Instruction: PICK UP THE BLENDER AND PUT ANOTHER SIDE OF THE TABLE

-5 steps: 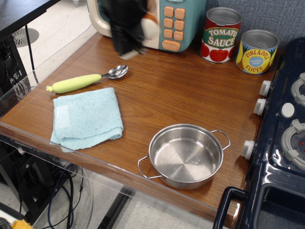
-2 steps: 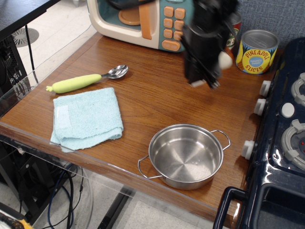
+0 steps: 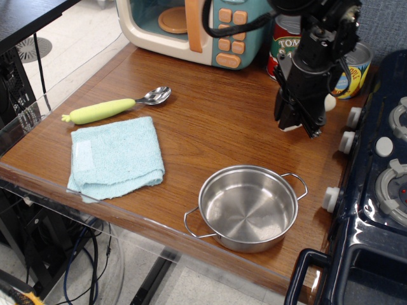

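My black gripper point(image 3: 297, 124) hangs over the right side of the brown wood-grain table point(image 3: 216, 121), close to the stove's knobs. It is shut on the cream-white blender point(image 3: 329, 101). The blender's rounded end sticks out on the right of the fingers, and a small white tip shows below them. The blender is held a little above the tabletop. Most of its body is hidden by the fingers.
A steel pot point(image 3: 248, 206) stands near the front edge. A light blue cloth point(image 3: 116, 157) and a spoon with a yellow-green handle point(image 3: 102, 110) lie at the left. A toy microwave point(image 3: 191, 25), a tomato sauce can point(image 3: 280, 47) and a pineapple can point(image 3: 356, 73) stand at the back. A dark blue stove point(image 3: 375, 190) stands at the right.
The gripper has carried the blender from in front of the microwave at the back left across to the right side, and it now sits lower near the stove.
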### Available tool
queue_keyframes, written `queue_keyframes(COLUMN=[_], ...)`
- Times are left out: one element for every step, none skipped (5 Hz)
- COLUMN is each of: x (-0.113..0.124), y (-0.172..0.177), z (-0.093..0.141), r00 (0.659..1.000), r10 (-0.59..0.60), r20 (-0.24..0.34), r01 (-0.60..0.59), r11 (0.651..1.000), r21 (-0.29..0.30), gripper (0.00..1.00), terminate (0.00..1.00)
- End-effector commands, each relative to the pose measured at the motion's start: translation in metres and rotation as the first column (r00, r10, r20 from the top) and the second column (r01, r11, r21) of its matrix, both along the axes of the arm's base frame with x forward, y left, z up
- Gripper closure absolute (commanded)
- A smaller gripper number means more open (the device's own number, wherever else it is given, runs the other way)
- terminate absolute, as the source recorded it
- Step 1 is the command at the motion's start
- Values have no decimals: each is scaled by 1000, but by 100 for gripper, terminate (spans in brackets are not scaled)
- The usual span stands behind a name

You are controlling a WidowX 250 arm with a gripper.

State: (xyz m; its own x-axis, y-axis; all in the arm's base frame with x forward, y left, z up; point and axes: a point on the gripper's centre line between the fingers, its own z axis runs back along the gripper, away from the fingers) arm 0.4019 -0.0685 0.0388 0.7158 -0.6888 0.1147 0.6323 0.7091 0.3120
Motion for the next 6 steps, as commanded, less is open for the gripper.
queue_keyframes(x=[5,6,4,3,-1,-11], y=[10,17,23,29,37,45], z=[13,19,27,41,60,79], r00=[1000,1000,1000,1000,999,997], r10=[7,11,8,9,6,-17], r20=[5,-1,0,15,41,72], r01=[-7,-11,-8,-9,-3,22], r11=[1000,1000,1000,999,998,998], r21=[5,-11,-24,-39,-66,-59], gripper=[0,0,0,0,0,0], terminate=[0,0,0,0,0,0])
